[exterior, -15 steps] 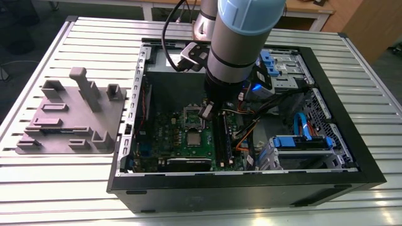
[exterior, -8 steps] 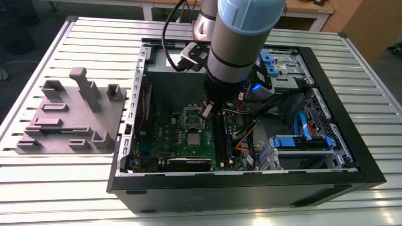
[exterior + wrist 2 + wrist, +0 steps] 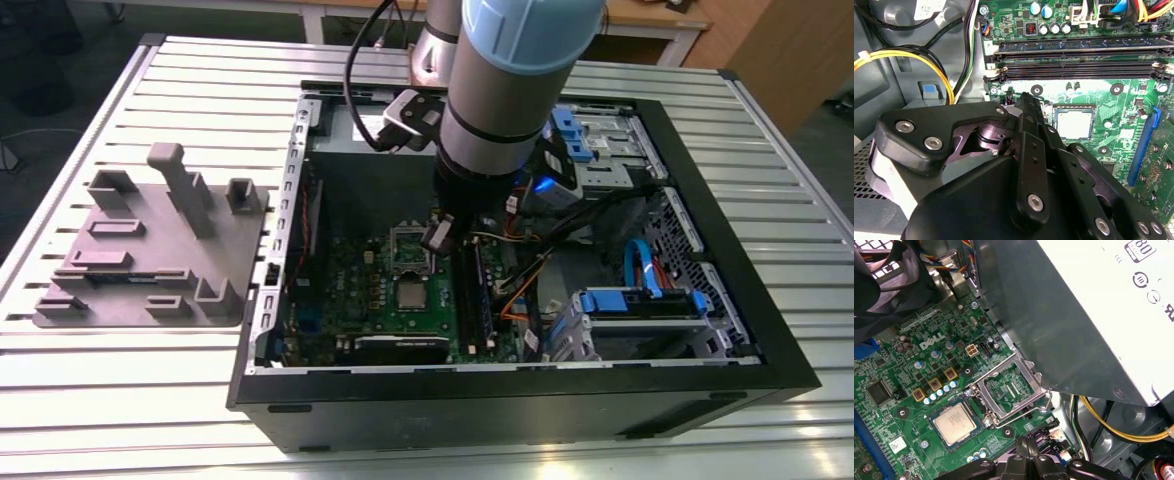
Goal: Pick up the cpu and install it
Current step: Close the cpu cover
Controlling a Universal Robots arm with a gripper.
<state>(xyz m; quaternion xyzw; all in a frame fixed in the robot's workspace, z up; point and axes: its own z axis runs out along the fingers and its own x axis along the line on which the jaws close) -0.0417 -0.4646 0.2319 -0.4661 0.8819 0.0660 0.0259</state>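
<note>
Exterior view: I see the gripper (image 3: 437,238) low inside the computer case (image 3: 534,405), over the motherboard (image 3: 350,290), with the cpu (image 3: 411,293) near it. Second wrist view: the fingers (image 3: 1026,117) are pressed together and empty (cpu (image 3: 1074,124) lies beyond them). First wrist view: the cpu (image 3: 954,422) sits flat in its socket, with the metal frame (image 3: 1009,390) flipped open beside it.

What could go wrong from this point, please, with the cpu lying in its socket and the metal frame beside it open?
1. The cpu lies in the socket while the retention frame stands open, so nothing clamps it and a nudge might shift it.
2. The pincer hangs low over the motherboard, close to that frame, so a sideways move could catch the frame or its wire lever.
3. The yellow cables run nearby and might snag.
</note>
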